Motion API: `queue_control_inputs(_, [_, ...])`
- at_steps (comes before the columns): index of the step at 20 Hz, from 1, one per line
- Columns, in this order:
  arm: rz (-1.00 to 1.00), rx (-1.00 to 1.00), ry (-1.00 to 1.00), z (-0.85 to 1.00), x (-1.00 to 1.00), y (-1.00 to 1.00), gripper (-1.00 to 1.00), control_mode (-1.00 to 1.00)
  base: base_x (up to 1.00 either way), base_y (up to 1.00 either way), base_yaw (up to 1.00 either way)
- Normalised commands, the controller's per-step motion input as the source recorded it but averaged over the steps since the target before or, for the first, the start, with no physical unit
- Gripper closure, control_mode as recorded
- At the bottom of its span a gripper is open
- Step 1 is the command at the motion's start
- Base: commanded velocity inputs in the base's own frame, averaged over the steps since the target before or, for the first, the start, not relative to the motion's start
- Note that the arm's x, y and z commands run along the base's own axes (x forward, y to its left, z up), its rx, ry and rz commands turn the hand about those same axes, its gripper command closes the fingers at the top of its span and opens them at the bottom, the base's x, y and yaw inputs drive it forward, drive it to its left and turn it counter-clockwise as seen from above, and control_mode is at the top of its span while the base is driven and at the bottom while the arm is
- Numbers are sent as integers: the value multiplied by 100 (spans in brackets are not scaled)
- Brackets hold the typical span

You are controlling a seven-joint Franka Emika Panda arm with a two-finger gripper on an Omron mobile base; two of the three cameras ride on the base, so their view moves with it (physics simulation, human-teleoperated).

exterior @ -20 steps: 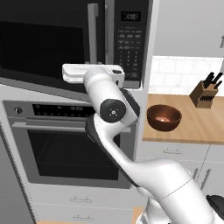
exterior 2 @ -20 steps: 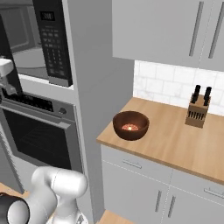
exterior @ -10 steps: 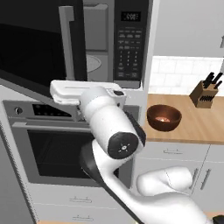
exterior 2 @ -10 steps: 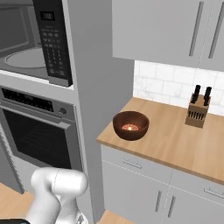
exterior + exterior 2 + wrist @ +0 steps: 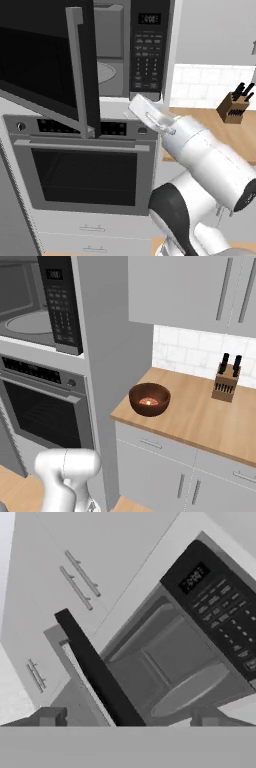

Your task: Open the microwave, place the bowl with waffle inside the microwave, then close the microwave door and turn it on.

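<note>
In the hand view, the two dark fingertips of the gripper (image 5: 129,719) stand wide apart at 6 o'clock, holding nothing. Just beyond them the dark-glass, steel-framed microwave door (image 5: 47,65) hangs swung open, its edge running from 10 toward 6 o'clock. Behind it lies the black and steel microwave (image 5: 200,642), its grey cavity and round turntable (image 5: 192,688) exposed, its keypad at 2 o'clock. In the right base view, the glossy reddish-brown bowl (image 5: 149,399) with the pale orange waffle (image 5: 148,402) sits on the wooden counter (image 5: 200,416), with a knife block (image 5: 226,384) at 2 o'clock from it.
</note>
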Motion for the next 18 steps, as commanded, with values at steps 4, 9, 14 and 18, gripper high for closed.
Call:
queue_control_inputs(4, [40, 31, 29, 0, 43, -51, -100, -100, 0, 0, 0])
queue_control_inputs(9, [42, 19, 29, -16, 79, 9, -100, -100, 0, 0, 0])
queue_control_inputs(14, [39, 23, 26, -39, 69, 60, -100, -100, 0, 0, 0])
queue_control_inputs(18, [36, 21, 21, -32, 62, 78, -100, -100, 0, 0, 0])
